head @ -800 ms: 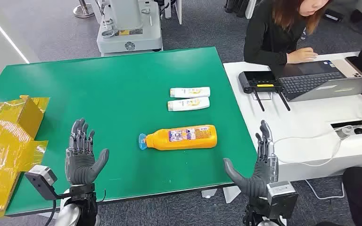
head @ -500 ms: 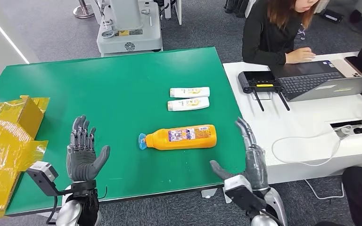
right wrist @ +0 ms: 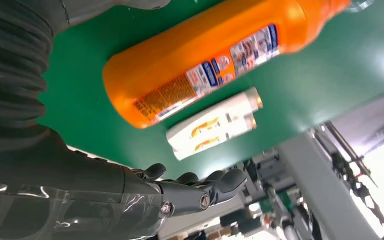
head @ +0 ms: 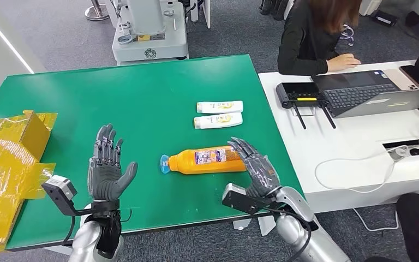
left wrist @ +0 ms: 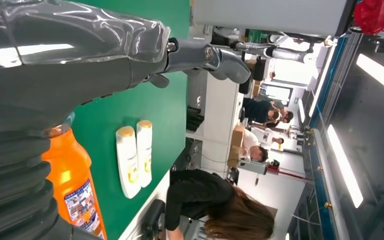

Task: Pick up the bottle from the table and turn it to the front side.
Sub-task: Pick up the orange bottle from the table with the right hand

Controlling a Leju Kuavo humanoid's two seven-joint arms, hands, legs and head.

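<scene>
Bottle [head: 207, 159], orange, lies on its side mid-way across the green table [head: 142, 93], blue cap toward my left, printed label facing up. My right hand [head: 255, 166] hangs over its base end, fingers spread, holding nothing; I can't tell if it touches. My left hand [head: 108, 166] stands palm-up and spread, well apart from the cap. Just beyond the bottle lie two white tubes [head: 219, 114] side by side. Crinkled yellow packaging [head: 11, 158] crowds the left edge. A person [head: 316, 33] works at a laptop [head: 376, 93] on the neighbouring white desk [head: 354, 147].
</scene>
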